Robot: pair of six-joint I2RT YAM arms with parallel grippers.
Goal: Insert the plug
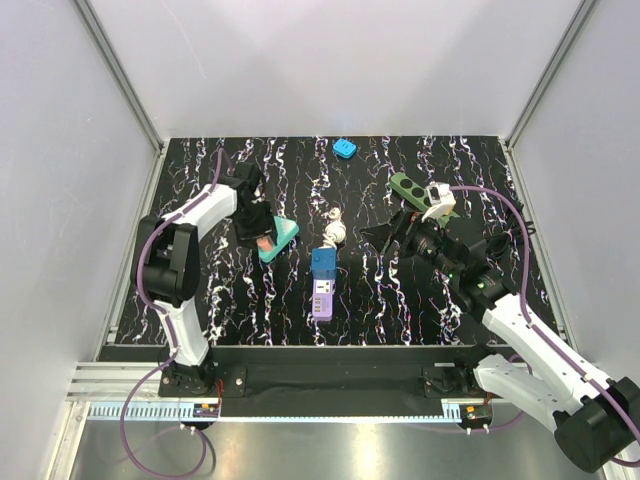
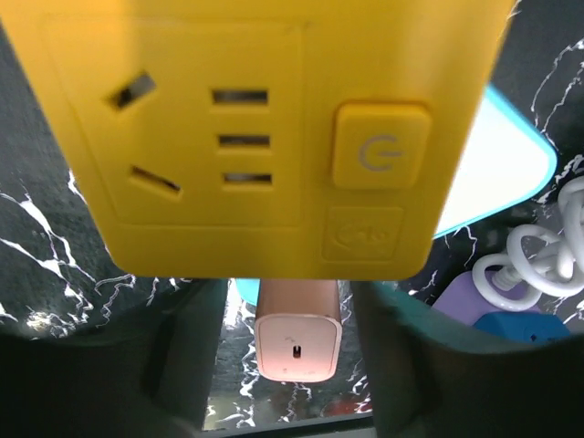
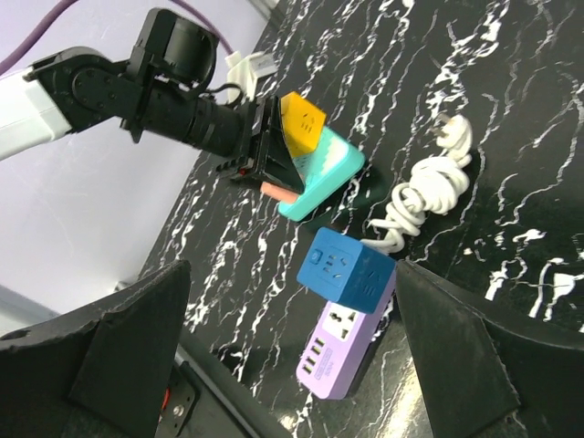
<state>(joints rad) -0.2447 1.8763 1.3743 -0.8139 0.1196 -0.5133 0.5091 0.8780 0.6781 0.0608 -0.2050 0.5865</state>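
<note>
Black tabletop (image 1: 400, 300) w/ white marble-like veins, edge to edge. Plain pale-grey walls (image 1: 330, 60) at back, left & right; alu. struts (image 1: 118, 70) rising from back corners. Slotted rail (image 1: 110, 380) + shiny metal sheet (image 1: 330, 450) along near edge. Soft, even light.

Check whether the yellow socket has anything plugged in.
Empty. On the yellow socket every slot shows bare in the left wrist view; the pink plug lies below it.

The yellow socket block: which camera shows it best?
The left wrist view: the yellow socket block fills the picture, its slots and power button plain to see. The right wrist view shows it small and far off. In the top view I cannot make it out.
</note>
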